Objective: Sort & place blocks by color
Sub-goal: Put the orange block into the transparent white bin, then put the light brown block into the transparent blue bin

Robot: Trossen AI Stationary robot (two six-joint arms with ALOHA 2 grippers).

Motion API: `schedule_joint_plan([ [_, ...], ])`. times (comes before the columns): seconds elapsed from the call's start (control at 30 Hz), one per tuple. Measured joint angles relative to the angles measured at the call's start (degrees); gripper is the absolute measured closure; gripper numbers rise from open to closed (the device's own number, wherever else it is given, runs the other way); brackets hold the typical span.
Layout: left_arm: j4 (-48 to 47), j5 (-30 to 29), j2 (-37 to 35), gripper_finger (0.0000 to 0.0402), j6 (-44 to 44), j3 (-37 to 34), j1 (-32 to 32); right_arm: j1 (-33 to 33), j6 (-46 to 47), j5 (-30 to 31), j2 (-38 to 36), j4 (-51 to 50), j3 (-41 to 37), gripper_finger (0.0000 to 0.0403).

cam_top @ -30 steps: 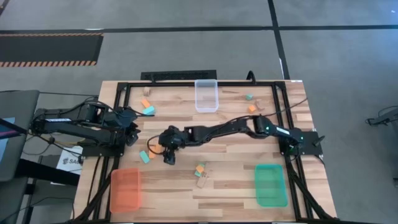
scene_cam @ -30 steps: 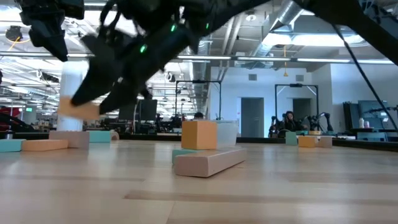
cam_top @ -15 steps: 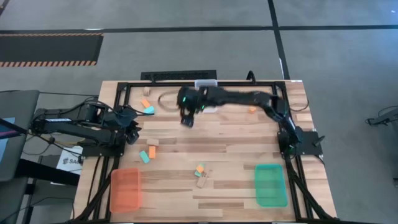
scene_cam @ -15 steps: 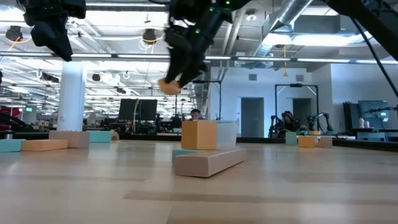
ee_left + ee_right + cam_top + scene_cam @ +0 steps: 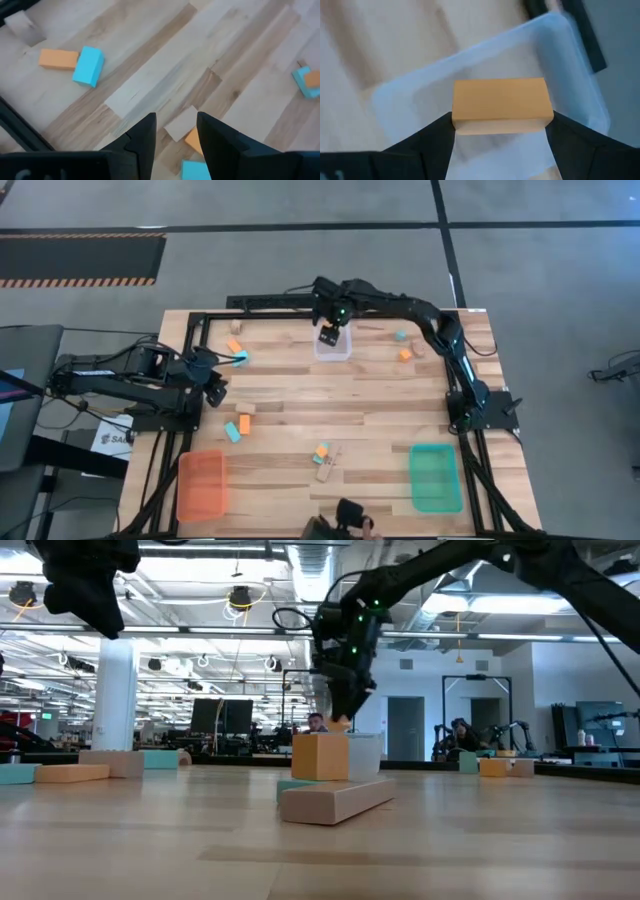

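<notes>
A: Where was the right claw (image 5: 329,336)?

B: Reached across to the far edge of the wooden tabletop (image 5: 370,395), directly over the clear plastic tray (image 5: 333,346). It was pinching an orange block (image 5: 501,105) by its two ends, held above the tray's open top.

A: And the left claw (image 5: 213,388)?

B: Parked over the left side of the tabletop, fingers (image 5: 142,142) partly spread with nothing between them. Its wrist view looked down on planks with several blocks on them.

A: Where were the other blocks?

B: Spread about. Near the far-left corner lay an orange block (image 5: 234,346) and a light blue block (image 5: 240,357). Just beside the left claw sat a small tan block (image 5: 246,409), an orange upright block (image 5: 243,424) and a teal block (image 5: 232,432). Toward the near middle, an orange cube (image 5: 323,449) sat on a teal piece (image 5: 317,456), touching a long tan bar (image 5: 327,467). Far right held a teal block (image 5: 400,336) and an orange one (image 5: 405,354).

A: The coloured trays?

B: The orange tray (image 5: 202,484) sat at the near left and the teal-green tray (image 5: 436,477) at the near right; I could see no blocks in either.
</notes>
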Motion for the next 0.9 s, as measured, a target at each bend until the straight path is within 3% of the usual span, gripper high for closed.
schedule_joint_plan([
  [0.47, 0.0, -7.6, 0.1, 0.0271, -9.2, 0.0, 0.0, -2.4, -10.4, -1.3, 1.1, -1.1, 0.0, 0.0019],
  [0.9, 0.2, -14.6, 0.2, 0.0271, -12.2, 0.0, 0.1, -3.3, -7.7, -0.9, -1.2, -3.4, 0.0, 0.0032],
])
